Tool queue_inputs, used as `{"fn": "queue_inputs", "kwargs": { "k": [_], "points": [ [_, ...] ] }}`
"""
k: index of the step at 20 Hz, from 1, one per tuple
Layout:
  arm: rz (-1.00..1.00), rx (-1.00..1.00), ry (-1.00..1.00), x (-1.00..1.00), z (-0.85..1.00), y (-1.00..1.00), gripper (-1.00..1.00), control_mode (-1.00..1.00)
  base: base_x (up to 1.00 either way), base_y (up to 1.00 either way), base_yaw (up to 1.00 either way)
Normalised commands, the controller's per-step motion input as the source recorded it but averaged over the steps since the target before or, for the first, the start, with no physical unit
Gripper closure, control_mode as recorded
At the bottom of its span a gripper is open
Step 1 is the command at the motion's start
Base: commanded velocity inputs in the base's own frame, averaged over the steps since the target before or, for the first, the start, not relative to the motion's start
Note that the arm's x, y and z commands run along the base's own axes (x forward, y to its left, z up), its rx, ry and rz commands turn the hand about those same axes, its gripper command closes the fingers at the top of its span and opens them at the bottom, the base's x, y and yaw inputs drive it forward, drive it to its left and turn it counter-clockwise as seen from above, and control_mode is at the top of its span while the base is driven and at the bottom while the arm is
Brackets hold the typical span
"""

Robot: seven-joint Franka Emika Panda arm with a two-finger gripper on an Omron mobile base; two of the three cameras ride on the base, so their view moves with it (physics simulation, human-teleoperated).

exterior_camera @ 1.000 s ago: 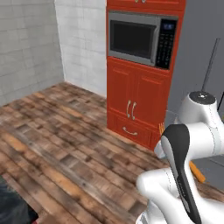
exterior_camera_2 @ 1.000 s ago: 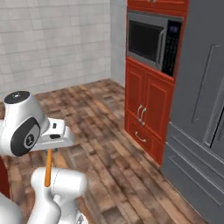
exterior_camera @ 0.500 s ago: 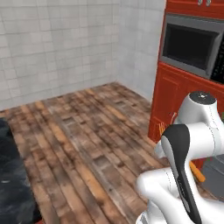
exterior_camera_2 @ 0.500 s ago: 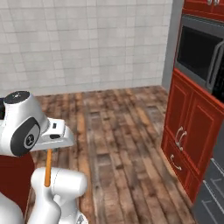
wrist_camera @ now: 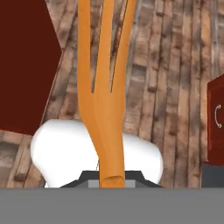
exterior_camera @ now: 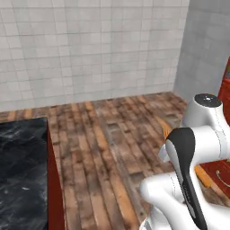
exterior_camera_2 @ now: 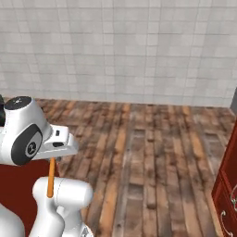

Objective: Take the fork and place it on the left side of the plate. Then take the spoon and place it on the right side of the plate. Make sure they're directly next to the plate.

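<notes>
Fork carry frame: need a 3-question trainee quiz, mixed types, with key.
1. True or false: the gripper is shut on the fork.
2. In the hand view, which end of the fork points away from the gripper? A) handle B) tines
3. In the left base view, what lies at lower left beside the wood floor?

Key:
1. True; the orange fork also hangs below the hand in the right base view.
2. B, the tines.
3. A black marble countertop on a dark red cabinet.

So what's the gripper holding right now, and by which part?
The fork, gripped at its neck, tines pointing away from the gripper. In the right base view it hangs down below the hand.
</notes>
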Motion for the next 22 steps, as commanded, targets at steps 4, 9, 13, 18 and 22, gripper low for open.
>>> {"fn": "queue_inputs", "kwargs": {
  "k": [4,9,13,18,22],
  "points": [
    [0.0,0.0,0.0,0.0,0.0,0.0,1.0,1.0,0.83,-0.24,0.5],
    [0.0,0.0,0.0,0.0,0.0,0.0,1.0,1.0,0.82,-0.25,0.49],
    [0.0,0.0,0.0,0.0,0.0,0.0,1.0,1.0,0.81,-0.24,0.5],
    [0.0,0.0,0.0,0.0,0.0,0.0,1.0,1.0,0.72,-0.3,0.49],
    [0.0,0.0,0.0,0.0,0.0,0.0,1.0,1.0,0.67,-0.37,0.47]
  ]
}}
